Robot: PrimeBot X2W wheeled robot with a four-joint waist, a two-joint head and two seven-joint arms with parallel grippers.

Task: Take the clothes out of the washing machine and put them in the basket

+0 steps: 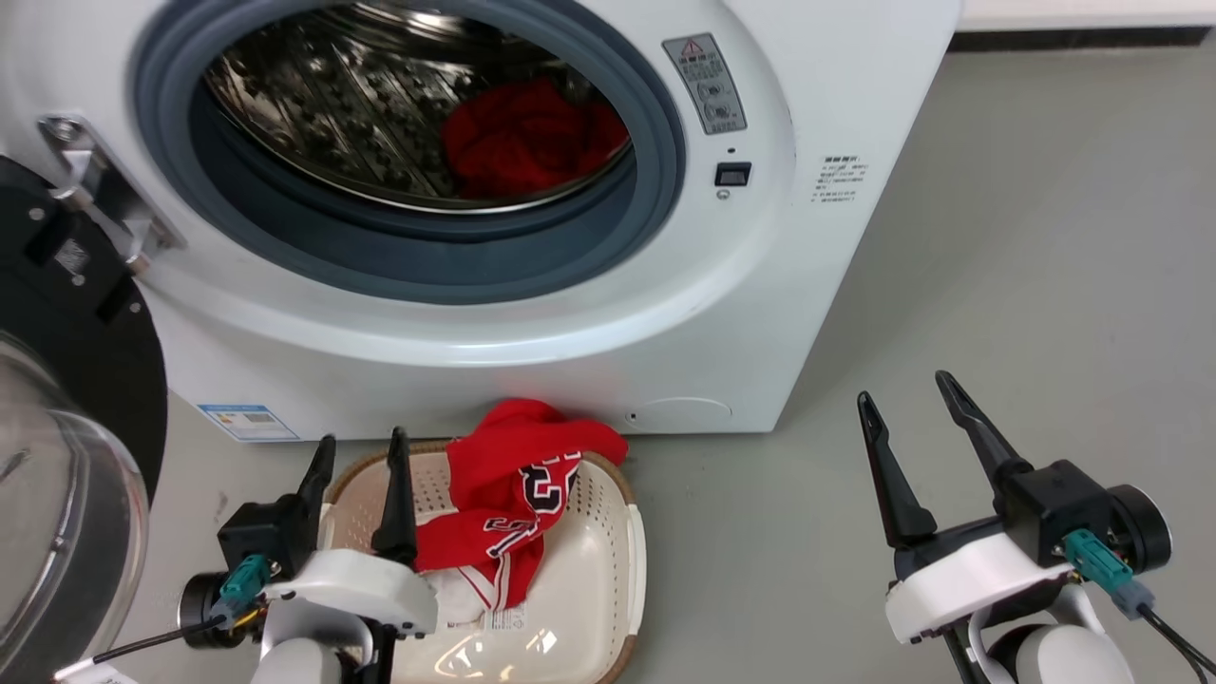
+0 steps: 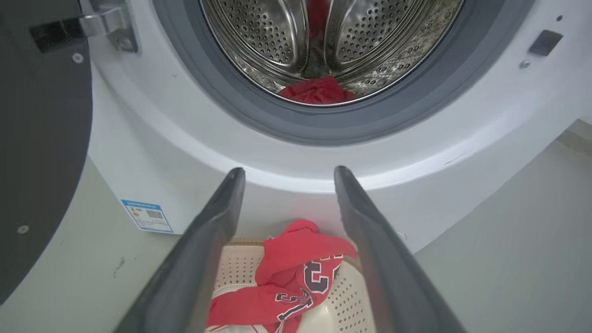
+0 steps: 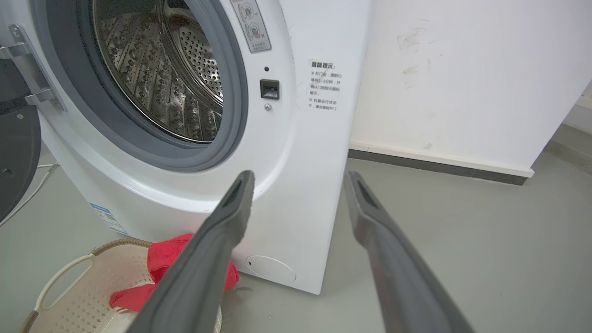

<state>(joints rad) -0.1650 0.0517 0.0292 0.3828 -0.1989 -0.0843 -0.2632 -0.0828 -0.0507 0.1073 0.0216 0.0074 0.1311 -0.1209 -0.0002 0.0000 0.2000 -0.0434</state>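
Note:
The washing machine (image 1: 817,285) stands with its door (image 1: 66,399) swung open to the left. A plain red garment (image 1: 527,138) lies inside the steel drum, also seen as the red garment (image 2: 318,90) low in the drum. The lettered red garment (image 1: 518,494) drapes over the far rim of the basket (image 1: 594,589) on the floor in front of the washer; the same garment (image 2: 296,277) shows between my left fingers. My left gripper (image 1: 359,451) hovers open over the basket's left side, holding nothing. My right gripper (image 1: 907,394) stands open over bare floor to the right.
The open glass door (image 2: 41,138) fills the left side. Grey floor (image 1: 1045,285) stretches to the right of the washer. A white wall with a dark skirting (image 3: 439,162) runs behind the washer's right side. A cable (image 3: 27,196) lies on the floor under the door.

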